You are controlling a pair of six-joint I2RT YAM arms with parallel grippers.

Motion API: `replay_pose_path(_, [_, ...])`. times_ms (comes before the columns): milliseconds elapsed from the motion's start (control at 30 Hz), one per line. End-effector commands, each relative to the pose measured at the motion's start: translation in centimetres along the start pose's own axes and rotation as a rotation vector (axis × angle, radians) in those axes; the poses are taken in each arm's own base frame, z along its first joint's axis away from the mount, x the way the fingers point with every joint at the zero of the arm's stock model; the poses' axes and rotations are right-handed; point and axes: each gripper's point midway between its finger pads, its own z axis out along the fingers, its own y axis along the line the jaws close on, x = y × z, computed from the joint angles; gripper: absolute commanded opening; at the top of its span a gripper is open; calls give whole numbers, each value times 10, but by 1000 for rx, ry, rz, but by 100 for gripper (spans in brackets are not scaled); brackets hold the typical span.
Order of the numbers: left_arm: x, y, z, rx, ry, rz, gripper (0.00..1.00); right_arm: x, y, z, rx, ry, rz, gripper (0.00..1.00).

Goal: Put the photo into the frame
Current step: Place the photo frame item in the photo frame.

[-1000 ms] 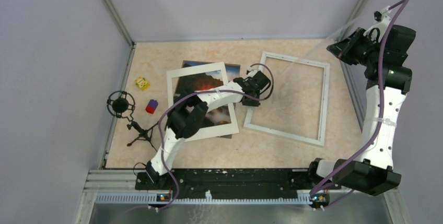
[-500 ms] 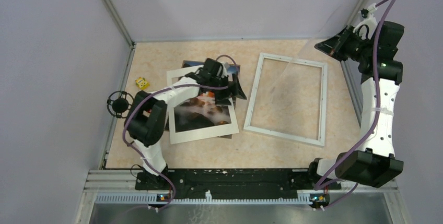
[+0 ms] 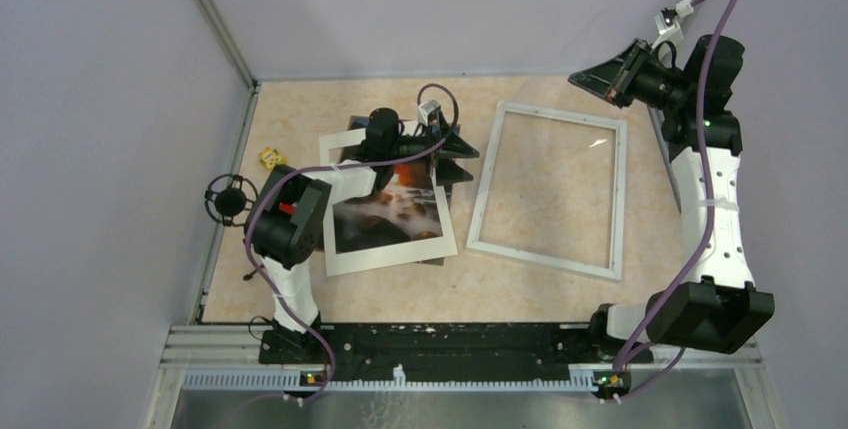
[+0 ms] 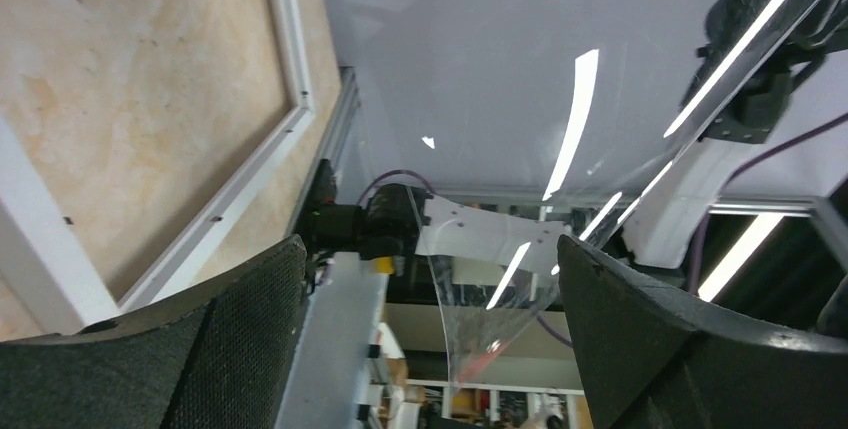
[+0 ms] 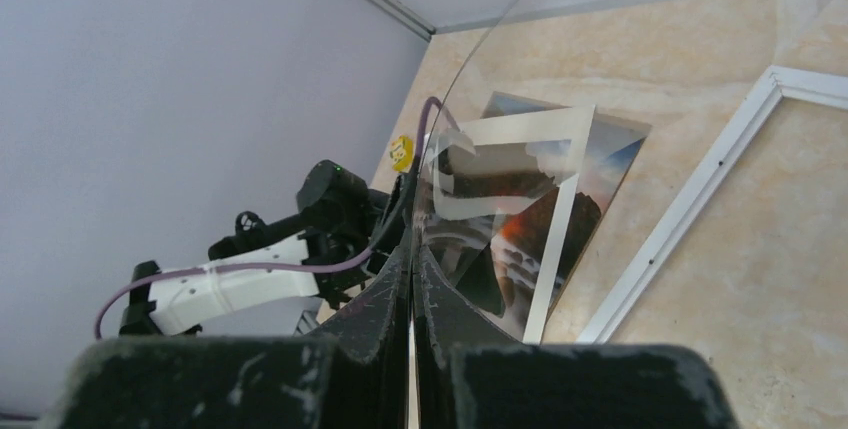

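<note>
Right now the left gripper (image 3: 458, 156) sits over the right edge of the white mat (image 3: 390, 254), near the middle of the overhead view. Its fingers are spread wide with nothing between them. The left wrist view shows the same thing: dark pads (image 4: 240, 349) in the two lower corners and the clear sheet's hanging corner seen beyond the empty gap.

The photo (image 3: 388, 211) lies flat on the counter (image 3: 300, 114), left of centre, underneath the mat. Its red glow and pale mist show through the mat's window, and dark corners poke out past the mat at the top and at the lower right. It is outside the frame (image 3: 620, 199). The frame lies flat just to the right of the mat, turned slightly askew, with bare counter showing inside its white bars.

Up in the top right corner the right arm is raised, and the right gripper (image 3: 585, 79) is clamped on a clear sheet (image 5: 620, 69). In the right wrist view the two fingers pinch its thin edge between them. The sheet is held in the air above the far end of the frame, and from overhead it is only a faint sheen.

Over at the left edge of the counter sit a small yellow thing (image 3: 271, 159) and, just below it, a black stand (image 3: 231, 199).
</note>
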Motion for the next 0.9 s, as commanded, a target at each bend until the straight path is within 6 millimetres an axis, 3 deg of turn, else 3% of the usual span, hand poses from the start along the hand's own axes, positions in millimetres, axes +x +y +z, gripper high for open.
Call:
replay_pose_path(0, [9,-48,-7,243,67,-8,98,-7,23,1,-97,-49,-17,0])
replay_pose_path(200, [0,-55,-18,344,34,-44,97,18,-4,2,-40,-24,20,0])
replay_pose_path(367, [-11,-47,-18,362,21,-58,85,48,-38,-2,38,-3,96,0])
replay_pose_path(533, [-24,-12,-18,286,-10,-104,70,68,-85,-17,127,-5,207,0])
replay_pose_path(867, [-36,29,-7,221,-16,-145,50,106,-135,-28,201,50,278,0])
